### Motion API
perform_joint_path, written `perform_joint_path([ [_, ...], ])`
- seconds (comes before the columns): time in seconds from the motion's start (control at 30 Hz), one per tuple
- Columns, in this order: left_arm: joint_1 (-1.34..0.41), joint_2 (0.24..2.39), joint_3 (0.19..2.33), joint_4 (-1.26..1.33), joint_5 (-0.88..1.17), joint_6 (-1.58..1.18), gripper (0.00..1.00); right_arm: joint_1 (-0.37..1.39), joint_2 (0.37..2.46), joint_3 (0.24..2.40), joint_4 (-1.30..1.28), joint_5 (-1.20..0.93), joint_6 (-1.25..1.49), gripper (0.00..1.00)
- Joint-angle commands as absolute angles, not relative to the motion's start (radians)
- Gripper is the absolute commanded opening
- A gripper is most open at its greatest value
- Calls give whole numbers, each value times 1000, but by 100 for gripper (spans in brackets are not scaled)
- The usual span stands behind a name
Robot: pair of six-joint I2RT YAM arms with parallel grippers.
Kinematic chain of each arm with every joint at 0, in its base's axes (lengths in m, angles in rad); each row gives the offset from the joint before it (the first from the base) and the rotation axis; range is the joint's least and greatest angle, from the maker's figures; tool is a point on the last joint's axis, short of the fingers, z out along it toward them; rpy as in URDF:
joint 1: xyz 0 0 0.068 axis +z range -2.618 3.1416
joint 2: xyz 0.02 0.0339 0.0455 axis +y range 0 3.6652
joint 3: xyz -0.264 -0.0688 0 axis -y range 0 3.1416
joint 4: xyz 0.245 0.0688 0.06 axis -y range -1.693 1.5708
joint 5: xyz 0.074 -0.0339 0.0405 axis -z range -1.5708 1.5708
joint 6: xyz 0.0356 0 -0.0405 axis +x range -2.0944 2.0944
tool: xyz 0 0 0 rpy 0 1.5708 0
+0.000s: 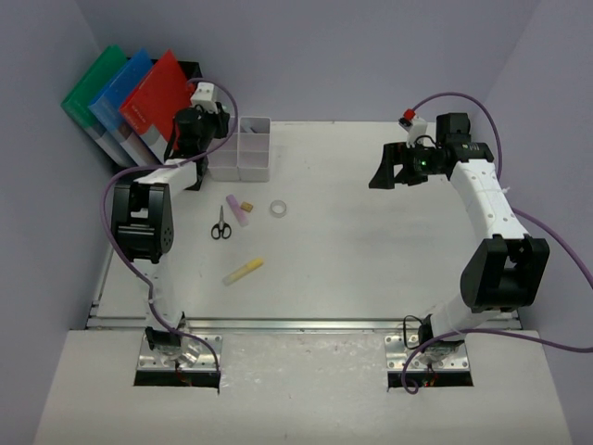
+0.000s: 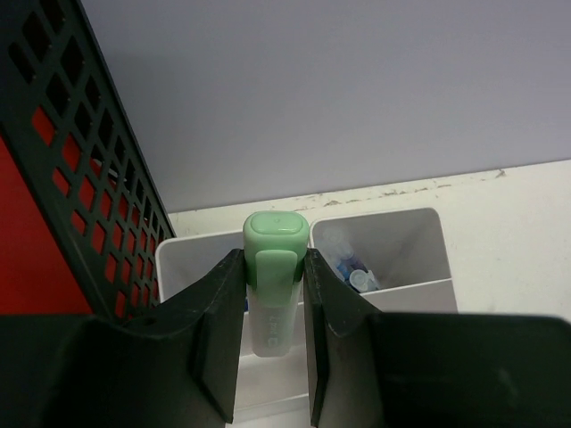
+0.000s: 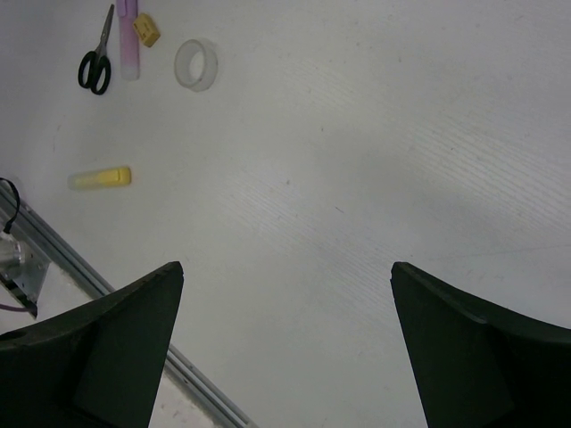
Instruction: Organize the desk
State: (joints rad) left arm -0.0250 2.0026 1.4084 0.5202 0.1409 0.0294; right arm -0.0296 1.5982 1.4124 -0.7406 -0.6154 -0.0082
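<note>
The desk [image 1: 371, 250] is a large white tabletop with a silver rail along its near edge. At its far left corner my left gripper [image 1: 199, 125] is shut on a green-capped highlighter [image 2: 277, 234], which stands cap-up between the fingers over the white compartment tray [image 2: 401, 241]. The left gripper [image 2: 273, 260] clamps it by the cap. My right gripper [image 1: 389, 167] hangs open above the desk's right side. In the right wrist view the right gripper [image 3: 285, 267] has only bare desk [image 3: 357, 160] between its fingers.
Loose on the left half lie black scissors [image 1: 220, 224], a pink highlighter [image 1: 236, 211], a small yellow piece [image 1: 246, 207], a clear tape roll [image 1: 278, 208] and a yellow highlighter [image 1: 243, 271]. A black mesh rack [image 2: 80, 178] holding green, blue and red folders [image 1: 130, 93] stands left of the tray [image 1: 243, 153].
</note>
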Motion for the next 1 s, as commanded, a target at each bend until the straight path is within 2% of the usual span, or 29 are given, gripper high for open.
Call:
perform_joint_path([
  [0.0, -5, 2009, 1418, 589, 100, 58, 0, -32, 1568, 1443, -723, -577, -22, 99],
  [0.03, -2, 2015, 1419, 584, 94, 55, 0, -32, 1569, 1445, -723, -574, -21, 99],
  [0.17, 0, 2018, 1427, 553, 91, 71, 10, -32, 1571, 1447, -723, -574, -19, 99],
  [0.23, 0, 2010, 1431, 513, 103, 93, 18, -34, 1571, 1445, -721, -577, -18, 99],
  [0.3, 0, 1997, 1434, 484, 125, 110, 30, -32, 1571, 1444, -719, -580, -17, 99],
  [0.37, 0, 1969, 1433, 448, 154, 135, 56, -32, 1575, 1442, -719, -591, -15, 99],
  [0.5, 0, 1895, 1436, 337, 178, 141, 76, -32, 1584, 1454, -721, -604, -14, 99],
  [0.57, 0, 1832, 1423, 298, 207, 153, 79, -32, 1585, 1459, -723, -610, -12, 99],
  [0.63, 0, 1732, 1382, 210, 348, 192, 78, -32, 1579, 1453, -723, -615, -9, 99],
  [0.73, -57, 1622, 1345, -126, 429, 298, 70, -33, 1566, 1435, -716, -624, -8, 99],
  [0.8, -161, 1605, 1323, -406, 391, 447, 65, -32, 1557, 1422, -714, -626, -8, 99],
  [0.87, -263, 1604, 1283, -562, 369, 540, 67, -32, 1554, 1414, -716, -627, -8, 99],
  [0.9, -288, 1606, 1269, -633, 354, 539, 70, -32, 1553, 1413, -717, -628, -8, 99],
  [0.93, -362, 1619, 1232, -706, 320, 533, 79, -32, 1553, 1411, -718, -632, -8, 99],
  [0.97, -422, 1647, 1209, -750, 302, 519, 80, -32, 1555, 1410, -719, -638, -8, 99],
])
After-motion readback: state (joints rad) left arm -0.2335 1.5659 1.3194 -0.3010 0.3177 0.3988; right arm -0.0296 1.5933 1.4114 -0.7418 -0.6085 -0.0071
